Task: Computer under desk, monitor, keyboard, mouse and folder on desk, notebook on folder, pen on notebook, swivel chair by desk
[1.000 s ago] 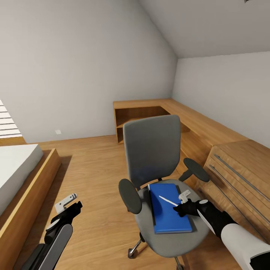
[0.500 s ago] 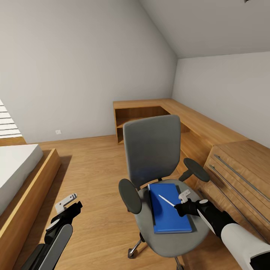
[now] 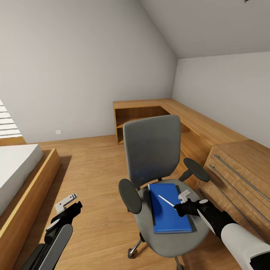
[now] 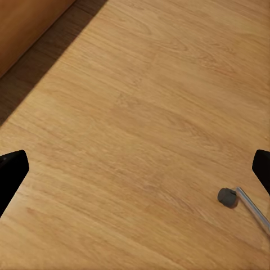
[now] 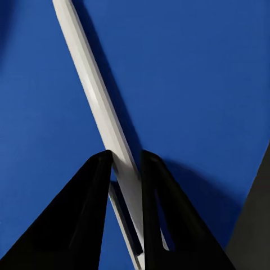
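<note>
The grey swivel chair (image 3: 152, 150) stands in the middle of the room, facing me. A bright blue folder (image 3: 170, 217) lies flat on its seat. My right gripper (image 3: 179, 205) is shut on the near end of the thin white pen (image 3: 166, 200), which slants just above the folder. In the right wrist view, the pen (image 5: 95, 95) runs out from between the black fingers (image 5: 84, 214) over the blue folder (image 5: 197, 73). My left gripper (image 3: 69, 202) hangs open over the wooden floor left of the chair. The desk, monitor, keyboard, mouse, computer and notebook are out of view.
Low light-wood cabinets (image 3: 195, 123) run along the back and right walls, and a drawer unit (image 3: 240, 176) stands close to the chair's right armrest. A bed with a wooden frame (image 3: 26, 183) is at the left. One chair castor (image 4: 226, 196) rests on the floor.
The pen has tilted very slightly in my right gripper's hold. The left arm, chair and folder have not moved.
</note>
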Available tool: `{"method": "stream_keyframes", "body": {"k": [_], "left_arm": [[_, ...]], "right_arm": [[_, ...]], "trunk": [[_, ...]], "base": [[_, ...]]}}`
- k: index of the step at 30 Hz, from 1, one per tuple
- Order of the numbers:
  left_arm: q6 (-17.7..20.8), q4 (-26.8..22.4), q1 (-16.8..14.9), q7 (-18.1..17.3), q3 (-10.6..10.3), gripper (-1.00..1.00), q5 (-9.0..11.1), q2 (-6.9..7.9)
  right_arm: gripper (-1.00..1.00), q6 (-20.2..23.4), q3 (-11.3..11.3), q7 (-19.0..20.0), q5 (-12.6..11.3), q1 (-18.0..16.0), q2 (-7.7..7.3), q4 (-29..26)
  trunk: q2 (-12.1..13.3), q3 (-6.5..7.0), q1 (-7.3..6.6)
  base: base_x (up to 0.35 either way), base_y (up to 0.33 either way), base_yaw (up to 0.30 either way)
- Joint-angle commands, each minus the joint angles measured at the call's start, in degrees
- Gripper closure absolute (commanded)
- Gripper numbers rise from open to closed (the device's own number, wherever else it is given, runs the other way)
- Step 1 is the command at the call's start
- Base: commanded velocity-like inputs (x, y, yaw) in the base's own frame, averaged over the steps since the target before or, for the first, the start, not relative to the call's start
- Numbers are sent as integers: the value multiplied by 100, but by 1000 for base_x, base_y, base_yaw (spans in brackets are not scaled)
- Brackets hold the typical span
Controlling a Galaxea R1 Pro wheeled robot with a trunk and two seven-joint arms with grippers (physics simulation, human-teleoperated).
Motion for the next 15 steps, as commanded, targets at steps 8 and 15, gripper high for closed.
{"method": "stream_keyframes", "body": {"k": [8, 15], "left_arm": [[31, 20, -4, 40, -12, -100, 25, 6], [33, 82, -4, 30, -20, -100, 25, 6]], "right_arm": [[100, 35, 15, 27, 19, 0, -4, -17], [100, 29, 15, 22, 19, 0, -4, -38]], "trunk": [[198, 84, -110], [479, 210, -264]], "base": [[0, 0, 0], [0, 0, 0]]}}
